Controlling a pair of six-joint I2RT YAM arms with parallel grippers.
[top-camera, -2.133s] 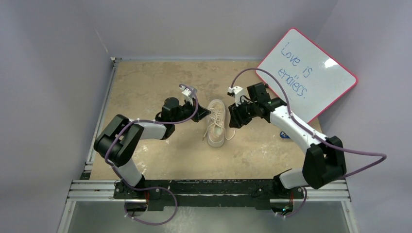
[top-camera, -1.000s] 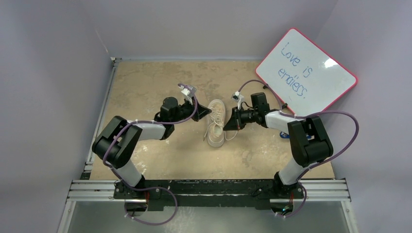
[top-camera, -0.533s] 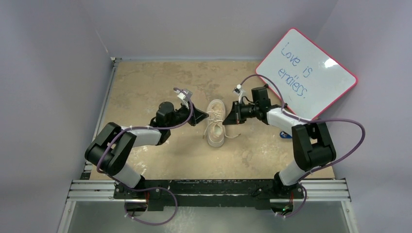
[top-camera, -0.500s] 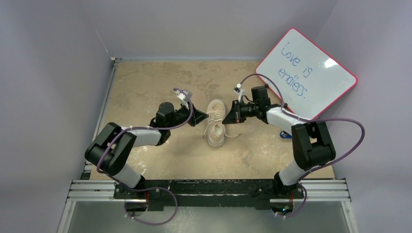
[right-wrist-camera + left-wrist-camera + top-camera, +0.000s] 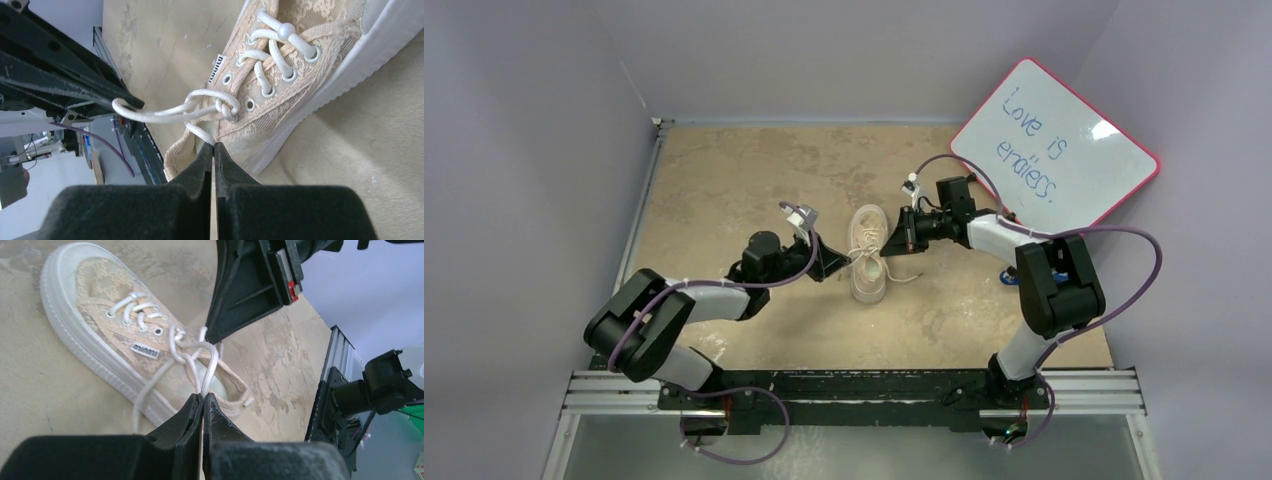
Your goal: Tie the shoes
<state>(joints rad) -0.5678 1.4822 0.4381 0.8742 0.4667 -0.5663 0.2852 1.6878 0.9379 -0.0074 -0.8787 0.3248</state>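
Observation:
A cream low-top sneaker (image 5: 868, 262) lies mid-table, also in the left wrist view (image 5: 100, 310) and right wrist view (image 5: 300, 55). Its cream laces cross in a knot (image 5: 227, 107) over the tongue. My left gripper (image 5: 839, 258) sits at the shoe's left side, shut on a doubled lace loop (image 5: 210, 365). My right gripper (image 5: 894, 238) sits at the shoe's right side, shut on a lace strand (image 5: 200, 134). Both lace parts run taut from the knot (image 5: 181, 352) to the fingertips.
A whiteboard with a red rim (image 5: 1054, 150) leans at the back right. A small blue object (image 5: 1009, 277) lies by the right arm. A loose lace end (image 5: 904, 278) trails right of the shoe. Metal rails (image 5: 854, 390) run along the near edge.
My left gripper has moved nearer, holding its loop. My right gripper shifted back and a little left, close to the shoe's upper. The shoe has not moved.

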